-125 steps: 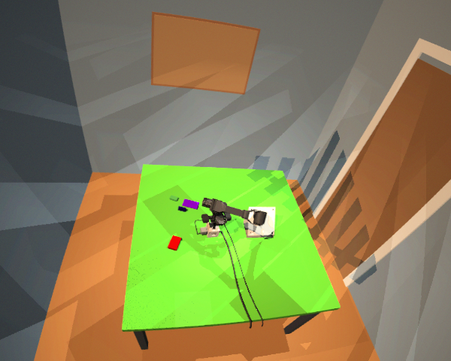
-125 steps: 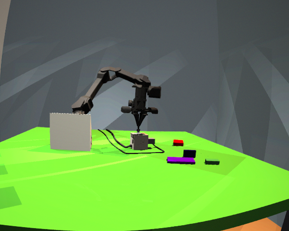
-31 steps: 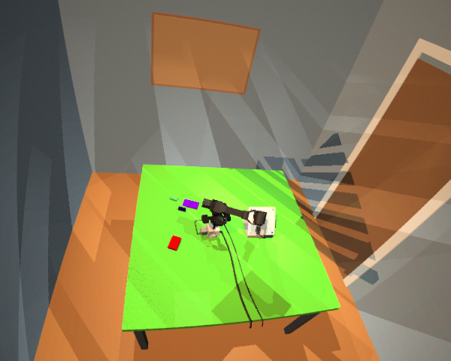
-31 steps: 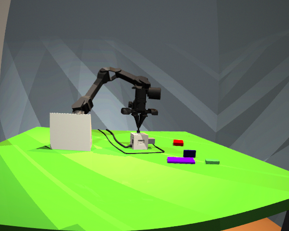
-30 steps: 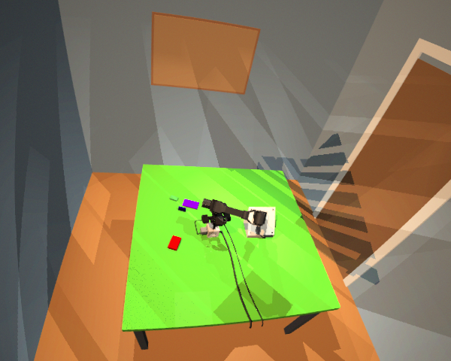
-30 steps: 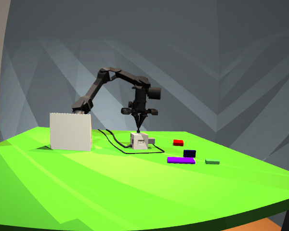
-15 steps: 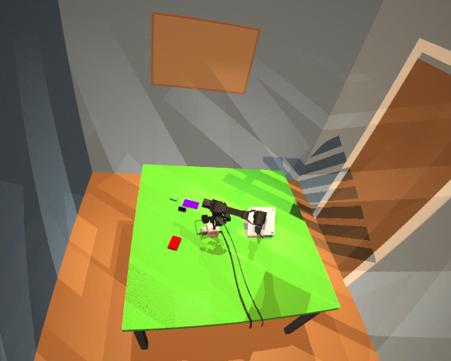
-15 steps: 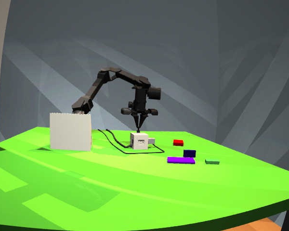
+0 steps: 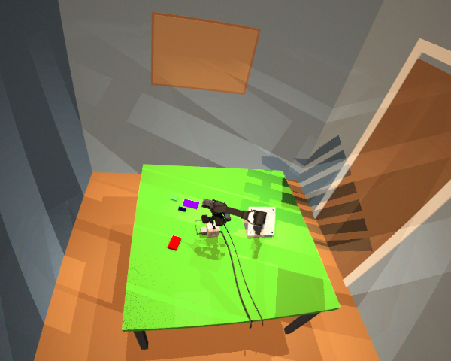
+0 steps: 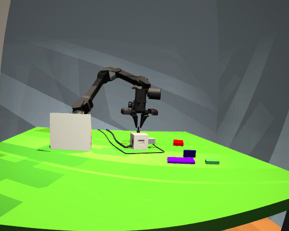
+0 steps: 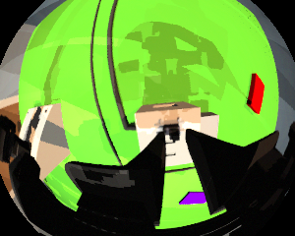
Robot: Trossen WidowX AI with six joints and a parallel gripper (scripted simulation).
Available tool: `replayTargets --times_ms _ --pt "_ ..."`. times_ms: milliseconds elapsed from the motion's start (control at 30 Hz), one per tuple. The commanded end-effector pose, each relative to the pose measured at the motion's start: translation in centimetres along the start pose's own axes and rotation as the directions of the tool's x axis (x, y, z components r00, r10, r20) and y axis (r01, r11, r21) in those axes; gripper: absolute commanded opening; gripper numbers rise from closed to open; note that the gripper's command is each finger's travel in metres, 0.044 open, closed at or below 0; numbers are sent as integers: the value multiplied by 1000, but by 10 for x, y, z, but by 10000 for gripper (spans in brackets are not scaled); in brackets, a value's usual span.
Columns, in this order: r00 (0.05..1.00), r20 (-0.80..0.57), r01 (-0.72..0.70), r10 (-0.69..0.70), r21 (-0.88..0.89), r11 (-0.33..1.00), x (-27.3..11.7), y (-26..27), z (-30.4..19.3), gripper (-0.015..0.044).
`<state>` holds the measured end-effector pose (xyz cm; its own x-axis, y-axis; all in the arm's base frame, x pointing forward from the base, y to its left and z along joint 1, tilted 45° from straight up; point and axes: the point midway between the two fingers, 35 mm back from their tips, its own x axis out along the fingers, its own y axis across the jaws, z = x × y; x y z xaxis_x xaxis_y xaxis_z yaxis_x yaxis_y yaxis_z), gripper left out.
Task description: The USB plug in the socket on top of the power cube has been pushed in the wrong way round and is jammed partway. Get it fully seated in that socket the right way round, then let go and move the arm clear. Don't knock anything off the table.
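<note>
The white power cube (image 9: 212, 232) (image 10: 135, 145) (image 11: 147, 136) stands on the green table. The small black USB plug (image 10: 138, 130) (image 11: 172, 133) stands upright in the socket on its top, with its dark body sticking up above the cube. How deep it sits and which way round it is cannot be told. My gripper (image 10: 138, 127) (image 11: 174, 134) points straight down over the plug. Its fingers are slightly parted, with the tips on either side of the plug's upper end and a gap between them. It is open and grips nothing.
A pale block (image 10: 151, 140) (image 11: 210, 124) sticks out of the cube's side, with a black cable looping round. Two cables run over the table. A red block (image 9: 174, 242) (image 10: 178, 142) (image 11: 256, 93), purple slab (image 9: 190, 204) (image 10: 180, 160), dark blue block (image 10: 189, 153) and green block (image 10: 212, 161) lie nearby.
</note>
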<state>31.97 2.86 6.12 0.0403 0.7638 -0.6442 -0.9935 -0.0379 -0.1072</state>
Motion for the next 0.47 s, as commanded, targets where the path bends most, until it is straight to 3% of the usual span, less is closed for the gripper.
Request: replayTargets --times_ms 0,433 --pt "1000 0 0 0 0 1000 0 0 0 95" --pt "1000 0 0 0 0 1000 -11 0 1 95"
